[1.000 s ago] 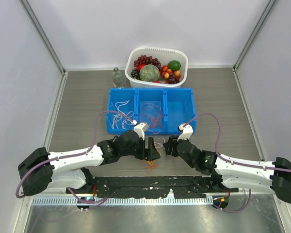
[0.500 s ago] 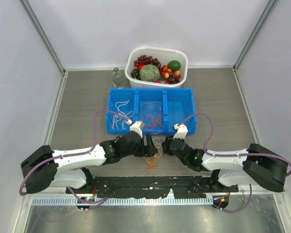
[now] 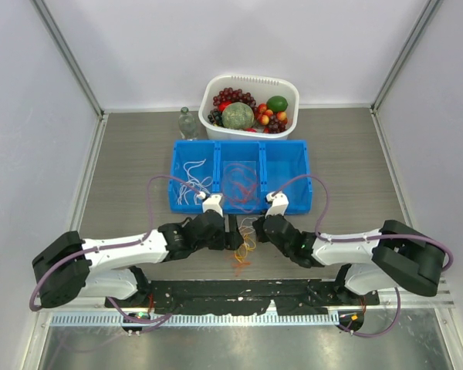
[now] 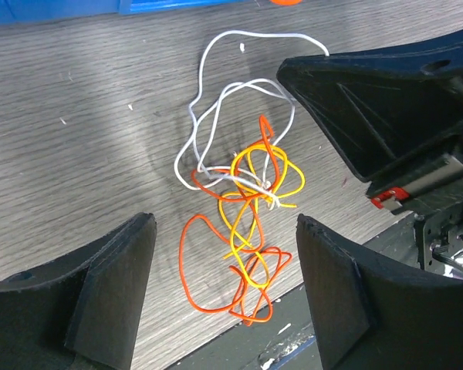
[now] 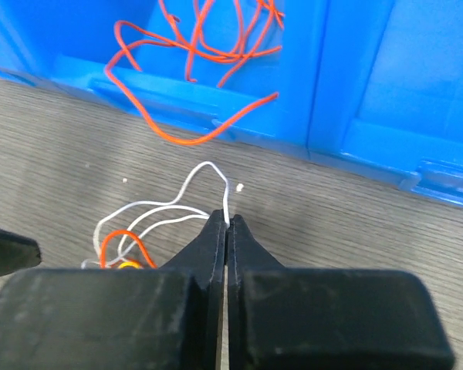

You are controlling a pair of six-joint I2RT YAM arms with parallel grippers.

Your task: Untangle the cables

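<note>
Right now I am at the pulling-apart step. The knot of cables (image 4: 239,200) lies on the table just on the near side of the blue tray (image 3: 239,144), outside its compartments. My right gripper (image 5: 226,223) is clamped on the white cable (image 5: 206,164), pinching a loop of it at the edge of the knot that faces the tray. My left gripper (image 4: 225,231) is spread wide, with one finger on either side of the knot, and it touches nothing that I can see. The orange cable (image 4: 189,254) and the yellow cable (image 4: 282,166) are wound through the white one at the knot's middle.

Next, I judge, my left should close on the orange and yellow loops to pin them. My right can then draw the white strand off toward the tray. It wants a slow pull, since cords this thin may drag the whole bundle along.
</note>
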